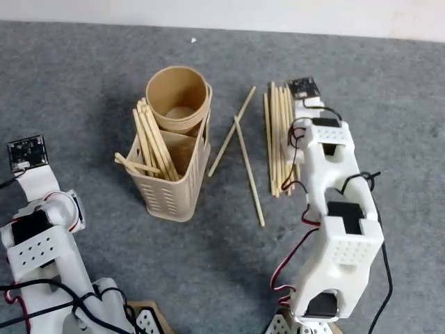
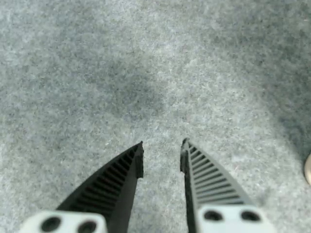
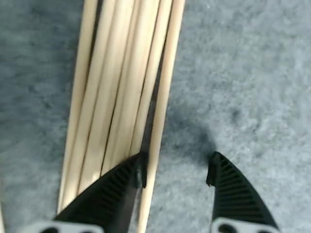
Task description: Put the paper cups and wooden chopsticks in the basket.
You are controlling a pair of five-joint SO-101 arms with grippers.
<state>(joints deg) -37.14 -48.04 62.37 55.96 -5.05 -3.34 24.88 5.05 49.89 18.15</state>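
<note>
Grey felt worktop (image 1: 76,76); right pincer (image 3: 177,170) with fingers apart, gap over the outermost chopstick and bare felt, one fingertip at the edge of the chopstick bundle (image 3: 121,87). Bundle's long axis runs parallel to the fingers, offset to the basket side. Judgement: right arm is nearer; a sideways shift is needed to straddle it. The basket (image 1: 170,195) holds the paper cups (image 1: 179,94). The left pincer (image 2: 162,155) is apart, well off.

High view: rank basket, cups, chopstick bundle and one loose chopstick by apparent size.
1. Basket.
2. Cups and bundle: unsure. The bundle is longer but thin; the cups are wider and nearer the camera.
3. Loose chopstick.
</note>
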